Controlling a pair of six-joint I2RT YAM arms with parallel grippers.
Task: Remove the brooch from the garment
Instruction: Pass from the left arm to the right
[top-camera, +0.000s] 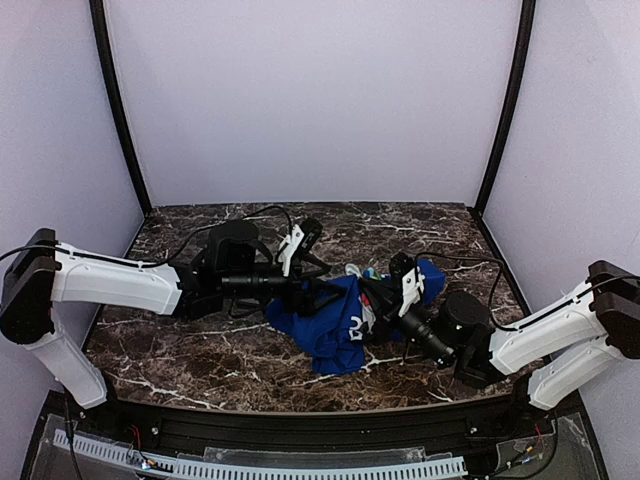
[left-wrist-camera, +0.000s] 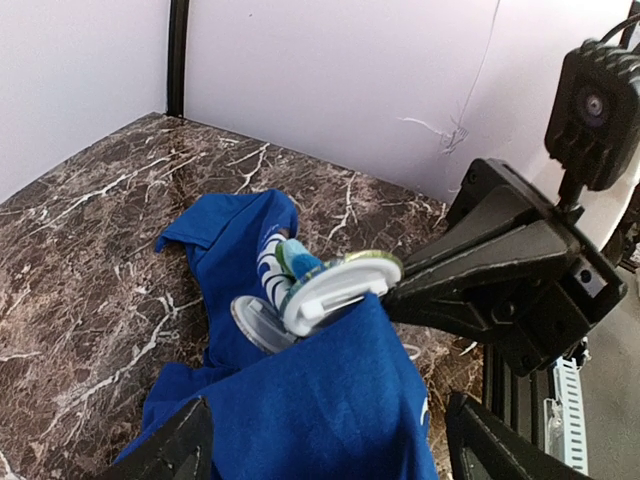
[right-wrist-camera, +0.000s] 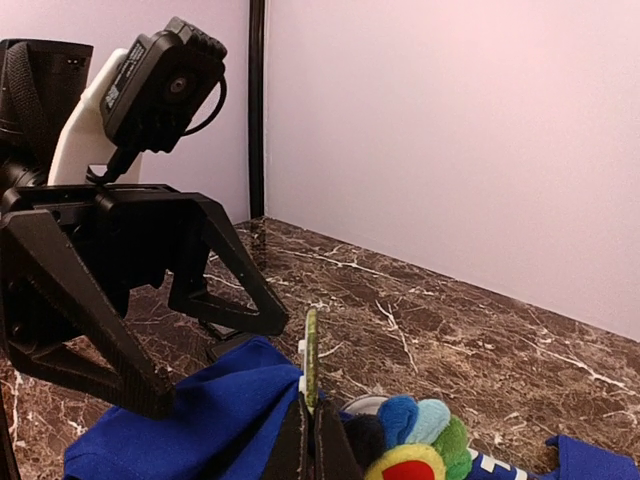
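Note:
The blue garment (top-camera: 335, 335) lies bunched at the table's middle. The brooch (left-wrist-camera: 335, 285) is a small round disc with a white back and a yellow-green rim, standing at a raised fold of the cloth. My right gripper (right-wrist-camera: 312, 410) is shut on the brooch's edge (right-wrist-camera: 311, 350); it reaches in from the right (top-camera: 372, 292). A soft blue, green, yellow and red lump (right-wrist-camera: 420, 445) sits beside its fingers. My left gripper (left-wrist-camera: 330, 440) is open, fingers wide apart, with the garment (left-wrist-camera: 330, 400) draped between them; it comes from the left (top-camera: 318, 292).
A clear round disc (left-wrist-camera: 255, 325) sits just below the brooch on the cloth. The dark marble table (top-camera: 200, 350) is boxed in by pale walls with black corner posts (top-camera: 120, 110). Black cables (top-camera: 260, 215) loop behind the left arm.

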